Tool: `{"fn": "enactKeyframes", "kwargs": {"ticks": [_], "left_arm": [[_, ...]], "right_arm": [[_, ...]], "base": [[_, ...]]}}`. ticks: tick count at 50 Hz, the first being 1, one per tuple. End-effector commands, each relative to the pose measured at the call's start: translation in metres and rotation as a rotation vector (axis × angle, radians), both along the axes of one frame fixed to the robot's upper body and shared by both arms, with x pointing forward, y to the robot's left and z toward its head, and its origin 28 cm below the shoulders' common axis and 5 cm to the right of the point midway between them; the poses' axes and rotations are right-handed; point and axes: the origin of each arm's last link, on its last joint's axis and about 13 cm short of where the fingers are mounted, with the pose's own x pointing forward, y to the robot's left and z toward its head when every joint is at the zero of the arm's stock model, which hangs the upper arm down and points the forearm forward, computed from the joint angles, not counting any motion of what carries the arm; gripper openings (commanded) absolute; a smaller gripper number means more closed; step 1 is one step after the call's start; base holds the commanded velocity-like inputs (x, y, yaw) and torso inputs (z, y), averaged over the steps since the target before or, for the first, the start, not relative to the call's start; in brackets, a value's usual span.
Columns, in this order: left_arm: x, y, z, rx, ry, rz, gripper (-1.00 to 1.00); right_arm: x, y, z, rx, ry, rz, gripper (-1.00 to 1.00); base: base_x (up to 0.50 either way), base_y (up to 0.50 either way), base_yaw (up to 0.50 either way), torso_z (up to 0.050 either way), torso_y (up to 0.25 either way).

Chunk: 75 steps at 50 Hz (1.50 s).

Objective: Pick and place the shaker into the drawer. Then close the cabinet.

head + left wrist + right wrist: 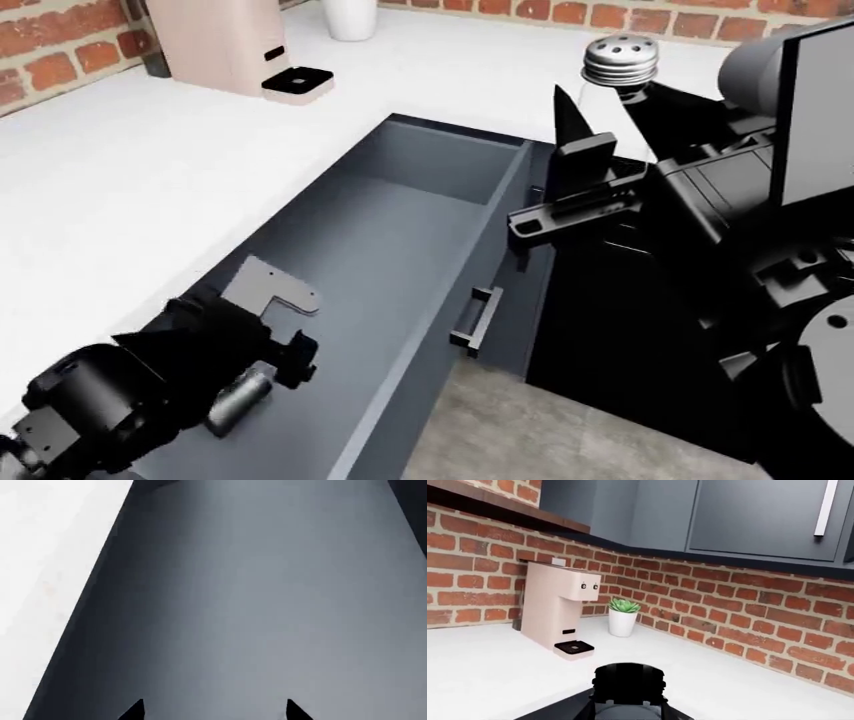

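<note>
The right end effector [597, 128] gripped the shaker [621, 62], held above the bench [160, 150] just beyond the open drawer [400, 230]. The left end effector [213, 711], fingers apart, hung inside that drawer. No writing was legible.

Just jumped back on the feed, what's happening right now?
The right hand is holding the shaker in the air, by the far right corner of the open drawer. The shaker is not over the drawer yet. The left hand hangs open over the near end of the drawer, holding nothing. A silver cylinder lies in the drawer near the left hand. The cabinet is not yet closed.
</note>
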Motion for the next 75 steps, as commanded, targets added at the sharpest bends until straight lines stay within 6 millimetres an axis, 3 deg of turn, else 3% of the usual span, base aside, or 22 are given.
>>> {"fn": "enactKeyframes", "kwargs": {"ticks": [1,8,18,23,29,39,45,59,75], "left_arm": [[-0.014,-0.017,0.113,-0.15,-0.345,-0.105,1.0],[-0.031,-0.023,0.155,-0.166,-0.479,-0.151,1.0],[-0.065,-0.023,0.175,-0.245,-0.608,-0.147,1.0],[-0.085,-0.017,0.184,-0.279,-0.657,-0.117,1.0],[-0.107,-0.009,0.197,-0.295,-0.723,-0.086,1.0],[-0.114,0.005,0.199,-0.331,-0.778,-0.001,1.0],[-0.118,0.014,0.199,-0.336,-0.797,0.049,1.0],[-0.126,0.021,0.197,-0.341,-0.805,0.084,1.0],[-0.127,0.02,0.191,-0.342,-0.782,0.073,1.0]], "right_arm": [[-0.001,0.001,-0.002,-0.003,0.002,0.003,-1.0],[-0.001,0.001,-0.003,-0.002,0.003,0.002,-1.0],[0.005,-0.001,0.003,-0.064,0.044,0.044,-1.0],[0.024,-0.003,0.021,-0.164,0.101,0.104,-1.0],[0.055,0.01,0.036,-0.288,0.171,0.225,-1.0],[0.101,0.033,0.041,-0.374,0.294,0.383,-1.0],[0.119,0.057,0.028,-0.44,0.351,0.476,-1.0],[0.128,0.099,-0.041,-0.512,0.492,0.614,-1.0],[0.116,0.117,-0.068,-0.591,0.529,0.681,-1.0]], "base": [[0.0,0.0,0.0,0.0,0.0],[0.0,0.0,0.0,0.0,0.0],[0.0,0.0,0.0,0.0,0.0],[0.0,0.0,0.0,0.0,0.0],[0.0,0.0,0.0,0.0,0.0],[0.0,0.0,0.0,0.0,0.0],[0.0,0.0,0.0,0.0,0.0],[0.0,0.0,0.0,0.0,0.0],[0.0,0.0,0.0,0.0,0.0]]}}
